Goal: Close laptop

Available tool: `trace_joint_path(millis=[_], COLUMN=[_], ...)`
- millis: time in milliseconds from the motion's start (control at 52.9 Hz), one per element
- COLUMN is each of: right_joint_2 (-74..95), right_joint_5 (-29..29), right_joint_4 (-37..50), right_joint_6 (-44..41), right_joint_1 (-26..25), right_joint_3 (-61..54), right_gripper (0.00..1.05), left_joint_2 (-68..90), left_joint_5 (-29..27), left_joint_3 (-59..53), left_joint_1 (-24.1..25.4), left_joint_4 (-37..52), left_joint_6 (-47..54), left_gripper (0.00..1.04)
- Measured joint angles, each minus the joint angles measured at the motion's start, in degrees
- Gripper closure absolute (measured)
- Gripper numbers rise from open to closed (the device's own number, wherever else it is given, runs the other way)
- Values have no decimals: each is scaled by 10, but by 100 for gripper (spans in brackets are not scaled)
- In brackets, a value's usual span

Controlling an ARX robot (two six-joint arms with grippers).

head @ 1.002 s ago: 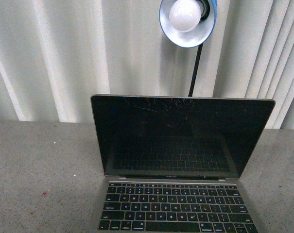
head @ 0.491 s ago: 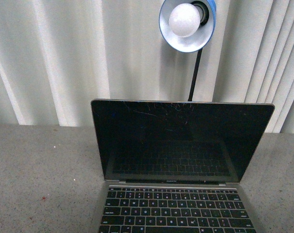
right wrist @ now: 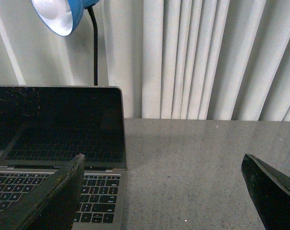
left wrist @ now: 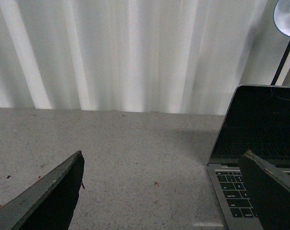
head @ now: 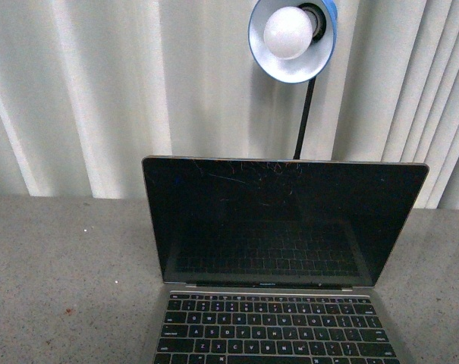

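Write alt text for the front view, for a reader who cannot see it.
An open silver-grey laptop sits on a grey speckled table, its scratched black screen upright and facing the camera. Behind it, a blue desk lamp with a white bulb stands before white vertical blinds. No robot arm shows.

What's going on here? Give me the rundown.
A two-armed robot is set to close the laptop, which stands open on the grey table, its screen dark and raised, a blue lamp behind it. Neither arm touches it. The left gripper hangs open off the laptop's left side, the right gripper open off its right side. Both hold nothing; the closing has not begun.
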Motion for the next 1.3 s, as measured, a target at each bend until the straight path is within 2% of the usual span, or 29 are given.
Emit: trace_joint_path(millis=[284,359,378,397,416,473,567,718,813,907,1040,1172,1304], right_joint_2=[0,22,35,57,81,135,239,441,555,691,796,892,941], right_joint_5=[1,102,133,162,169,167,132,65,27,-19,-65,-141,-197], right_joint_4=[0,7,17,36,61,124,238,413,466,461,436,377,313], right_joint_6=[0,-5,-5,-5,-8,-16,-28,-48,-67,-110,-188,-320,-420], right_joint_1=[0,30,36,42,42,39,16,-38,-67,-89,-93,-86,-79], right_joint_3=[0,0,0,0,0,1,14,74,132,237,355,503,588], right_gripper=[7,7,7,7,7,7,7,7,7,7,7,7,7], left_joint_2=[0,0,8,26,58,132,218,395,528,679,789,892,926], left_joint_5=[0,-1,-23,-89,-149,-236,-243,-196,-163,-124,-68,10,61], left_joint_3=[0,0,2,15,27,35,36,84,140,234,346,501,577], left_joint_1=[0,0,-8,-27,-48,-68,-68,-45,-33,-31,-44,-78,-97], left_joint_4=[0,0,-10,-46,-73,-55,27,229,345,439,448,382,321], left_joint_6=[0,0,-6,-28,-54,-87,-97,-81,-47,21,112,259,365], left_gripper=[7,7,7,7,7,7,7,7,7,7,7,7,7])
